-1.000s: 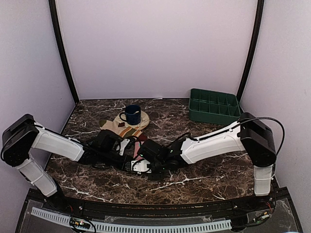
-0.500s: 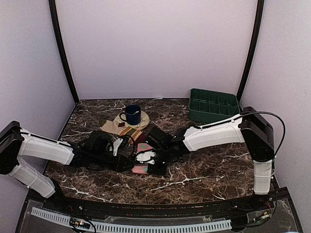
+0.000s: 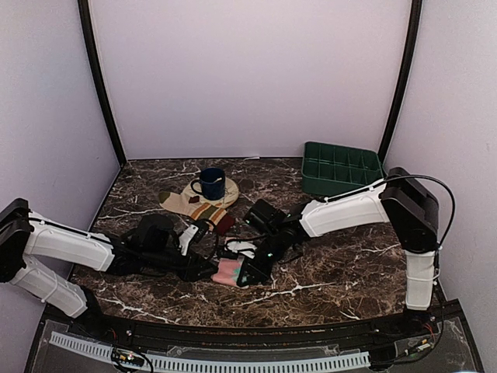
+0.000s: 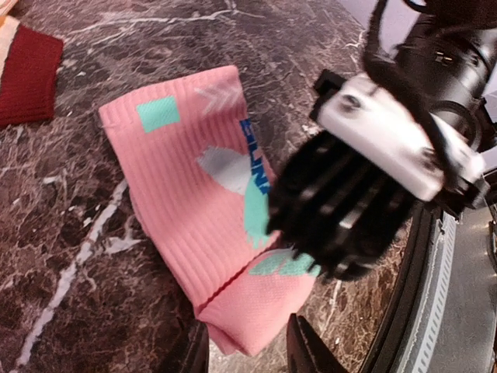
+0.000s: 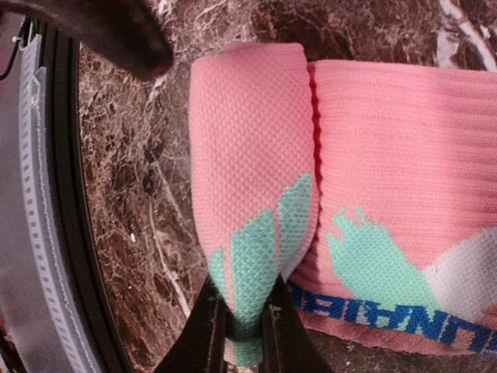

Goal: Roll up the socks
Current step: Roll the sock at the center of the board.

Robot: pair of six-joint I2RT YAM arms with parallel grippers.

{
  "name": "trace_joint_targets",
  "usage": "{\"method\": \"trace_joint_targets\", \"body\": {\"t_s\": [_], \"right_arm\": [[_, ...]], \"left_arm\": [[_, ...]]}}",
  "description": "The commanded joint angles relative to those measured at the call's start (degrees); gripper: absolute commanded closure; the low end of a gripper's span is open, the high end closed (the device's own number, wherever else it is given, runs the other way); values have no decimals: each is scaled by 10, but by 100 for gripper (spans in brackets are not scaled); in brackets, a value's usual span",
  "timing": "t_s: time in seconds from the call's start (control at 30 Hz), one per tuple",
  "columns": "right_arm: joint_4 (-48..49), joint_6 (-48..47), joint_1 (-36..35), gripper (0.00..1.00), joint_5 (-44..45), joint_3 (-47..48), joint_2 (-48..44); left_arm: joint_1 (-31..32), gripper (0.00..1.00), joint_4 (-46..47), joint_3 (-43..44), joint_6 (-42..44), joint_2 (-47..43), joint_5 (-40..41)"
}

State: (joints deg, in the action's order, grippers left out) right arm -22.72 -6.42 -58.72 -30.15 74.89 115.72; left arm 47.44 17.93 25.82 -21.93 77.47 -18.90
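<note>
The pink sock (image 3: 230, 273) with mint patches lies folded over on itself on the marble, seen close in the left wrist view (image 4: 186, 186) and the right wrist view (image 5: 388, 140). My right gripper (image 5: 247, 318) is shut on a mint patch at the edge of the folded flap (image 5: 248, 155); from above it sits at the sock's right side (image 3: 250, 268). My left gripper (image 4: 247, 346) is open, a finger on each side of the sock's folded end, reaching in from the left (image 3: 208, 268). The striped sock (image 3: 203, 211) lies flat behind them, untouched.
A blue mug (image 3: 210, 183) stands on a round tan coaster (image 3: 229, 189) behind the striped sock. A green compartment tray (image 3: 342, 168) sits at the back right. The table's front edge and black rail (image 5: 54, 233) run close to the pink sock.
The right gripper has turned, still shut on the folded edge of the pink sock. The left gripper has risen slightly, and its jaws have widened a little.
</note>
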Motion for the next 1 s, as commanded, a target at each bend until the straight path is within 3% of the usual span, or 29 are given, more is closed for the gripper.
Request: {"method": "trace_joint_targets", "body": {"t_s": [0.0,0.37,0.97], "right_arm": [[12,55,19,93,-82,-27,-9],[41,93,48,93,-159,-56,-3],[4,71,52,94,-197,-45,14]], "left_arm": [[20,62,56,-18,42,-30,-14],[47,58,78,-12,101,8,-42],[69,56,112,10,161,64,-11]]}}
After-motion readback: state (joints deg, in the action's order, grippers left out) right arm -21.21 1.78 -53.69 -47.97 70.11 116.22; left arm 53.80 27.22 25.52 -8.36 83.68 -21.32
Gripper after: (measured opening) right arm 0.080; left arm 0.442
